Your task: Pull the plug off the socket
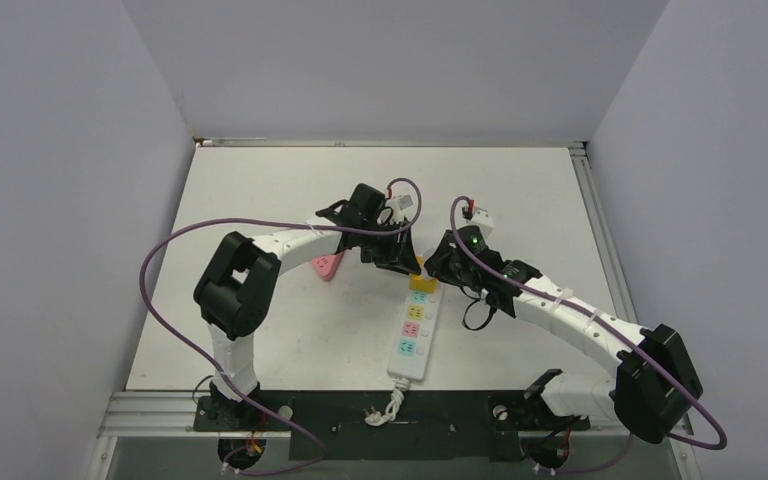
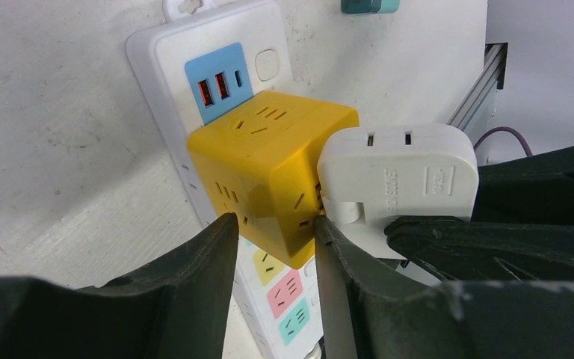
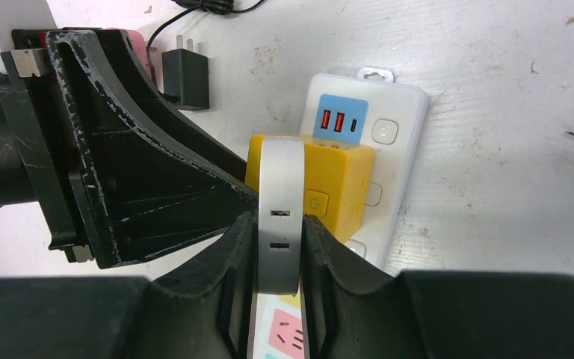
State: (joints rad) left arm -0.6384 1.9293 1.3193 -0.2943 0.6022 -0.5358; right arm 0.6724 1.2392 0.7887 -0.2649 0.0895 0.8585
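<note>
At the far end of the socket point(image 1: 412, 338), by its USB ports point(image 2: 219, 88), the left hand point(image 2: 273, 228) straddles the yellow cube point(image 2: 261, 164) plugged in there. Its fingers point(image 2: 194, 262) stand either side of the cube's near corner; whether they press it I cannot tell. The white plug point(image 2: 396, 176) sits in the cube's right face, toward the socket's right side, pinched flat by the right hand point(image 3: 278, 224). The socket lies lengthwise on the desk point(image 1: 260, 330), near to far, so the pull likely runs rightward, across it.

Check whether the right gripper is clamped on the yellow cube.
No, the right gripper pinches the white plug that sits against the side of the yellow cube.
</note>
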